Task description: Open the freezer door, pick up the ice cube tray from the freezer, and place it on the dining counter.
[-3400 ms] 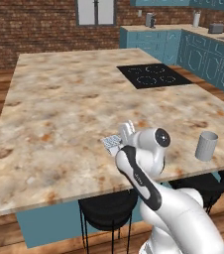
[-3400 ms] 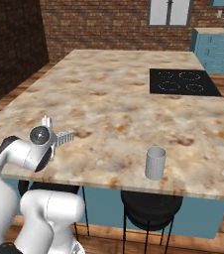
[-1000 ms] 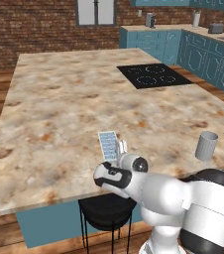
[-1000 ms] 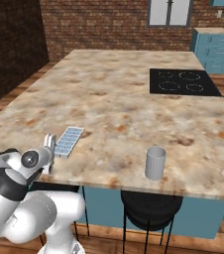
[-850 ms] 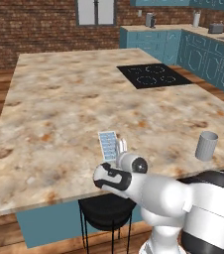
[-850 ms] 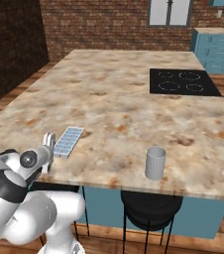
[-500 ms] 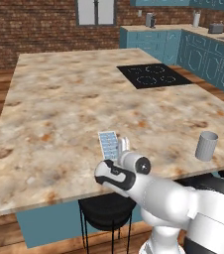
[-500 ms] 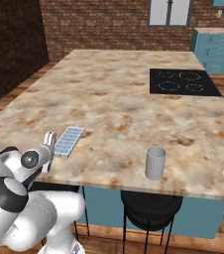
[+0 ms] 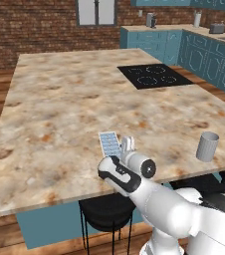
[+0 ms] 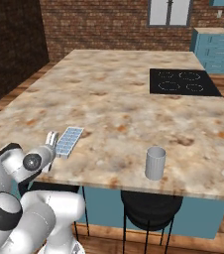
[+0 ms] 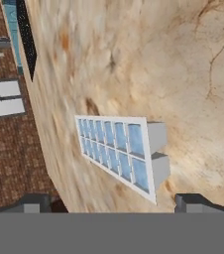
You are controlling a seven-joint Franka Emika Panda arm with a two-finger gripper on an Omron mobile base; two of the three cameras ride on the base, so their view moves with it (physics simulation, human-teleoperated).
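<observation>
1. Looking at this one, I'd call the job basically wrapped up. The gripper has its jaws spread wide with nothing between them, so it isn't holding anything.

2. Just ahead of the jaws, centred on the gap between them, the ice cube tray lies flat on the stone, cells facing up. From the hand camera the two fingertips sit either side of the tray's near end but clear of it, no contact that I can make out.

3. The tray rests on the dining counter, close to the near edge, right in front of the hand. In the right base view the tray is just past the gripper, fully on the top, not hanging over.

4. Off to one side of the jaws, well apart from the tray, a grey cup stands upright near the same edge. Not part of the job, nothing near it.

5. Far beyond the jaws, the black cooktop is set into the stone, well away from the tray.

6. The way I see it, fetch and place are done. What's left is just backing the arm off without nudging the tray. The freezer's state I can't tell.
</observation>
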